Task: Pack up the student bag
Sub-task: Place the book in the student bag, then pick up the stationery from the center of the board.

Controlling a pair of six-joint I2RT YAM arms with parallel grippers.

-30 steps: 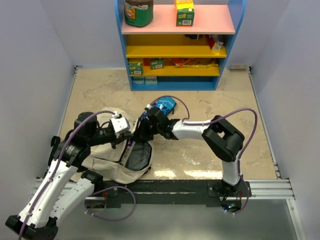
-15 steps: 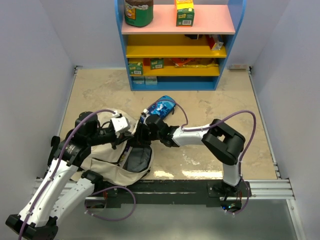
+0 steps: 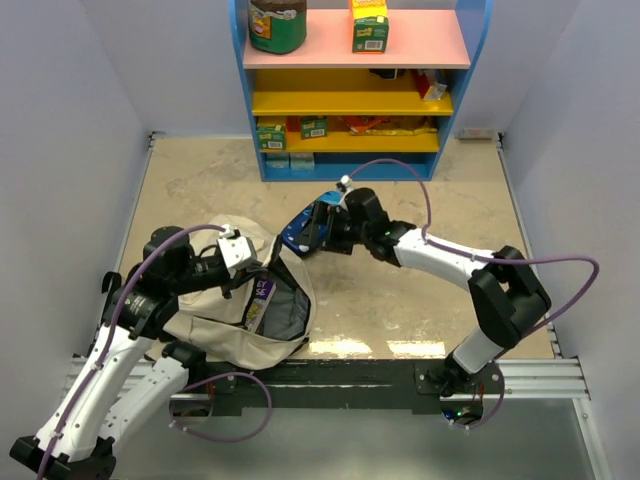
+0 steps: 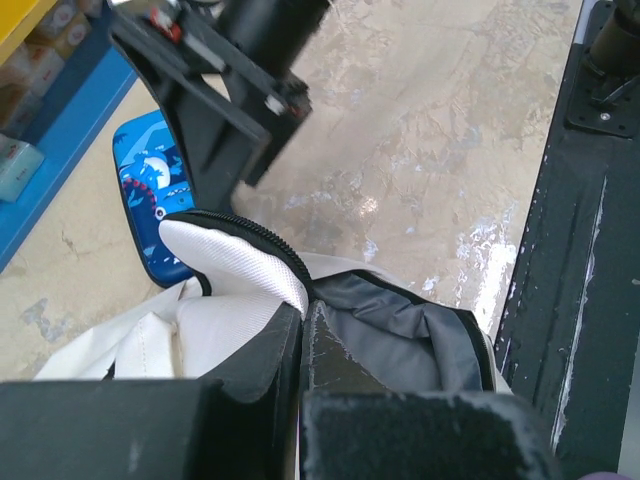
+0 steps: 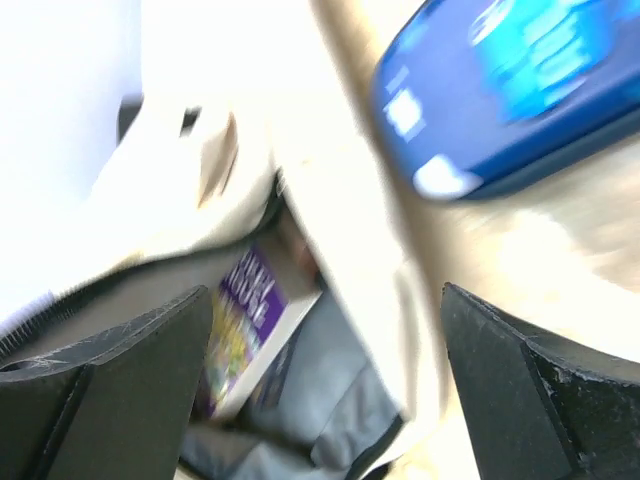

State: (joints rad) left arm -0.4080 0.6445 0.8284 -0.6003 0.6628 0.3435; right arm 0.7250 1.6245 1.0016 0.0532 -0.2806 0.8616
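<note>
The student bag point(image 3: 215, 320) lies at the near left, cream canvas with its grey-lined mouth point(image 3: 290, 310) gaping to the right. A purple book point(image 3: 262, 296) sits inside, also showing in the right wrist view as the book point(image 5: 238, 322) against the lining. My left gripper point(image 3: 250, 272) is shut on the bag's upper zipper edge, where its jaws point(image 4: 303, 312) pinch the cream flap point(image 4: 240, 265). My right gripper point(image 3: 318, 238) hovers open just right of the mouth, over a blue pencil case point(image 3: 296, 236). Nothing is between its fingertips point(image 5: 328, 292).
A blue shelf unit point(image 3: 350, 165) with jars, boxes and packets stands at the back. The blue pencil case point(image 4: 150, 200) lies on the beige floor right behind the bag's flap. The black base rail point(image 3: 400, 380) runs along the near edge.
My right gripper has opened wide and drawn back up and to the right, out of the bag's mouth. The purple book stays inside. The bag's mouth gapes wider. The left gripper keeps its hold.
</note>
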